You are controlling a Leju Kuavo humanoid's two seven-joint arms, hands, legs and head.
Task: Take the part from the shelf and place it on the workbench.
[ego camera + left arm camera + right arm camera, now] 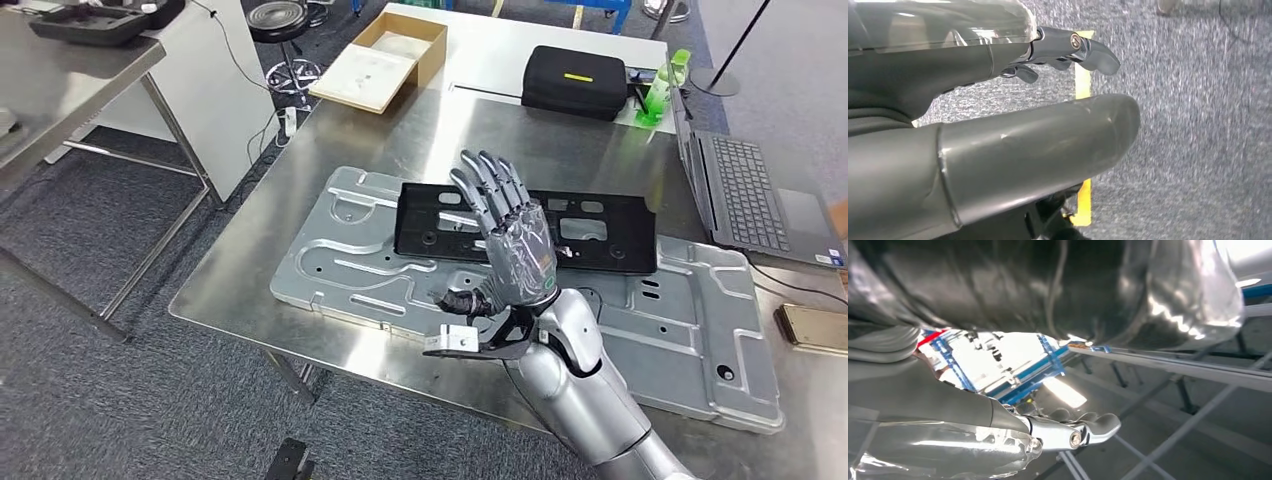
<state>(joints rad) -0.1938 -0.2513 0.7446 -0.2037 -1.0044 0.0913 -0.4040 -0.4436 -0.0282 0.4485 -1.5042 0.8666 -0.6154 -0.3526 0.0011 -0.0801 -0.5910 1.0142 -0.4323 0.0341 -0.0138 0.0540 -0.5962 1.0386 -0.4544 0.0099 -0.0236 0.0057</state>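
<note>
The right hand [515,245] hovers above the bench [300,250], fingers [490,185] spread and holding nothing. The black part [600,235] lies flat just beyond them, on the grey metal panel [700,350]. The left hand [998,145] hangs over carpet, holding nothing.

Shiny silver workbench [300,190] with a pale grey stamped metal panel [690,340] on it, and a matte black part [600,235] on top. Robot's right hand [510,240] is dark grey. Black case [572,80] has a yellow stripe, next to a bright green bottle [662,85]. Floor's speckled grey carpet [1198,125].
</note>
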